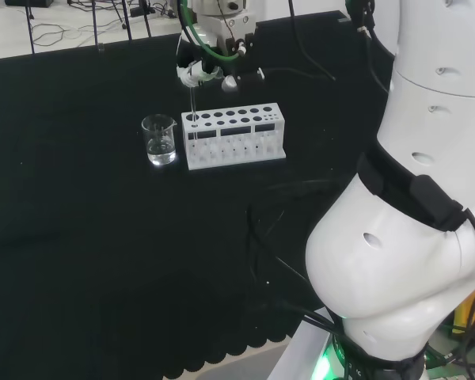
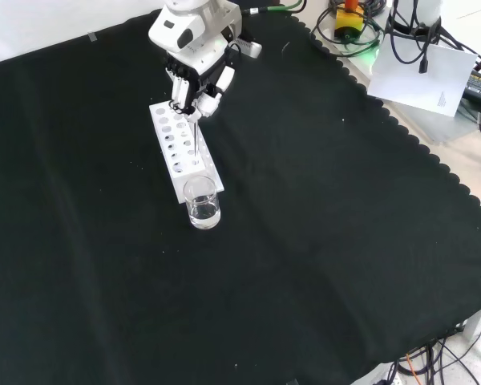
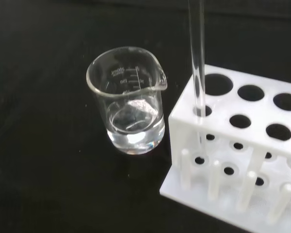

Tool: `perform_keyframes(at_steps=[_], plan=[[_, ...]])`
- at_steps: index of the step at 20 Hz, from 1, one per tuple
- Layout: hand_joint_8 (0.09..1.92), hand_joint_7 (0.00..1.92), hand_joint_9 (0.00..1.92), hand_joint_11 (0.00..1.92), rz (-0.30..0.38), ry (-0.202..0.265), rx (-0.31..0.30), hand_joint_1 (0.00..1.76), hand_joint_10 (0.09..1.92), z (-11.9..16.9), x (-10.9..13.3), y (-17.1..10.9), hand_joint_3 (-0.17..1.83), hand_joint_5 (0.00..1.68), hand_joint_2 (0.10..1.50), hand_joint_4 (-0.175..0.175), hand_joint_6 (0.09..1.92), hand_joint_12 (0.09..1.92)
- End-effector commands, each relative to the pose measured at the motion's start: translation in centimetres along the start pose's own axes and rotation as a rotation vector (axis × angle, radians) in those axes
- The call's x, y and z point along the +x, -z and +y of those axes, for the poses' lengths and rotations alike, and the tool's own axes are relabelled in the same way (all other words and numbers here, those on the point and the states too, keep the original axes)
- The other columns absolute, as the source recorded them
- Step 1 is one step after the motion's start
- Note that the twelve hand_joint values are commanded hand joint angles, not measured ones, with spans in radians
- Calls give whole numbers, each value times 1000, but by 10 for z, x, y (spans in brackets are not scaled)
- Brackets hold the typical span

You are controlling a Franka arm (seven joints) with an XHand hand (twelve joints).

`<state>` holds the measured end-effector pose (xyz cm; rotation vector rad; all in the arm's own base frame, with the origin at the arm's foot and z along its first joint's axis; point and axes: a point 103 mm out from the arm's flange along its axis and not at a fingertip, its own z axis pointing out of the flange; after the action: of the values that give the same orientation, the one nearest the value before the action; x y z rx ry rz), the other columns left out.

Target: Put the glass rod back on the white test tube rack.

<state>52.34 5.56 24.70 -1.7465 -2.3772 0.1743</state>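
Note:
The glass rod (image 3: 196, 58) stands nearly upright with its lower end in the corner hole of the white test tube rack (image 3: 242, 145), the hole nearest the beaker. In the head view my hand (image 1: 199, 73) hangs just above the rack's (image 1: 245, 150) left end, fingers curled on the top of the thin rod (image 1: 191, 103). In the front view the hand (image 2: 196, 76) is over the rack's (image 2: 211, 172) far half, and the rod (image 2: 192, 136) slants down toward the near end.
A small glass beaker (image 3: 128, 102) with a little clear liquid stands close beside the rack's end, left of it in the head view (image 1: 159, 139) and in front of it in the front view (image 2: 203, 202). Black cloth (image 2: 321, 241) stretches around them.

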Motion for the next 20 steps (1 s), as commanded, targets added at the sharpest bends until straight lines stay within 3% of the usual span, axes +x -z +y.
perform_keyframes(at_steps=[1,3,7,20], plan=[[985,687,1631,1647,0,17,98,1502,1212,1,1,-1,-175,464,983,-175,983,1167],[905,547,1597,1638,-2,19,100,1523,1221,1,1,0,-175,344,953,-175,826,1187],[839,448,1578,1626,-1,14,114,1531,1216,0,-6,1,-175,305,931,-175,605,1200],[808,370,1557,1608,13,-19,56,1532,1217,-12,-29,27,-175,291,925,-175,495,1214]])
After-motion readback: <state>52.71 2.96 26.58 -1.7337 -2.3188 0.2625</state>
